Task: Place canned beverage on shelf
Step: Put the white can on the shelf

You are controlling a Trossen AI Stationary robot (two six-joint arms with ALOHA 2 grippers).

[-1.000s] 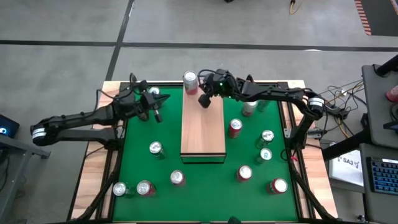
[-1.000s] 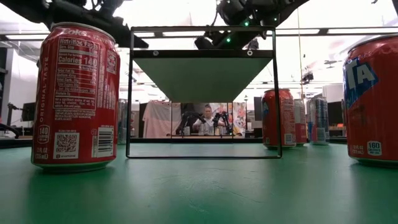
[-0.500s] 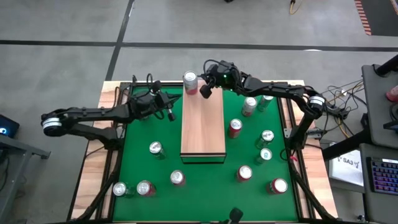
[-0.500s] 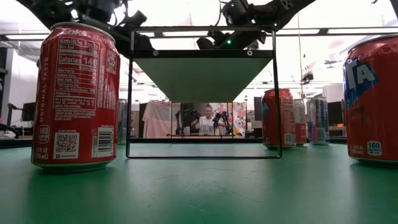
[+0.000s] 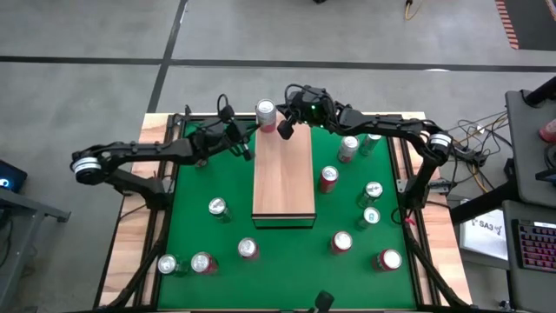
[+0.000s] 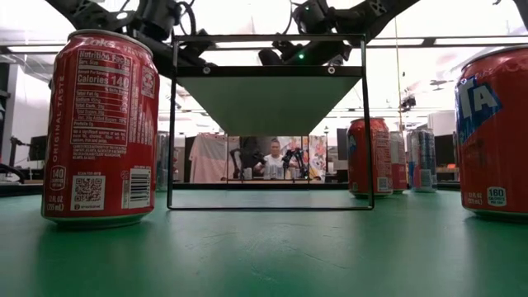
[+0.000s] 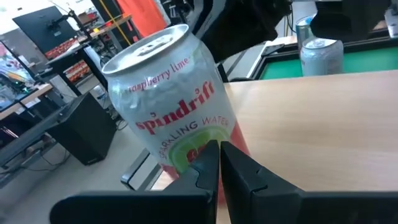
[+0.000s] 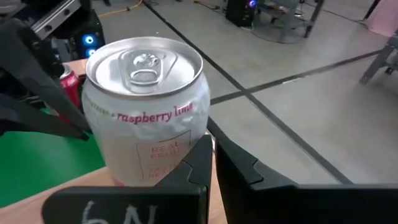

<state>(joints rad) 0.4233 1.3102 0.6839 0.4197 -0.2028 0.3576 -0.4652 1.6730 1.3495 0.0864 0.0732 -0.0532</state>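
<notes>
Item: raspberry-lime sparkling water can (image 5: 266, 113), aluminium, pull-tab unopened. It stood upright on the far end of the shelf (image 5: 283, 178), at the corner toward the left arm.

Shelf: a long board of pale reddish wood on a low dark frame, set mid-bench on the green bench (image 5: 278, 261).

Left gripper (image 5: 247, 149): jaws clenched, empty, just beside the shelf's left edge, pointed at the can, apart from it.

Right gripper (image 5: 283, 130): jaws clenched, empty, over the shelf's far end, just beside the can; whether it touched could not be told.

Other stock: some ten loose cans on the bench, among them a red cola can (image 6: 101, 128) near the low camera and a red can (image 5: 327, 178) right of the shelf.

Handling, as judged: the can would be light but rigid if full, easily dented if squeezed hard. Its smooth side is likely slippery. It is best taken across the mid-body from the side, kept upright. It tips readily if nudged near the top.

Status, as judged: this can appeared already placed.
</notes>
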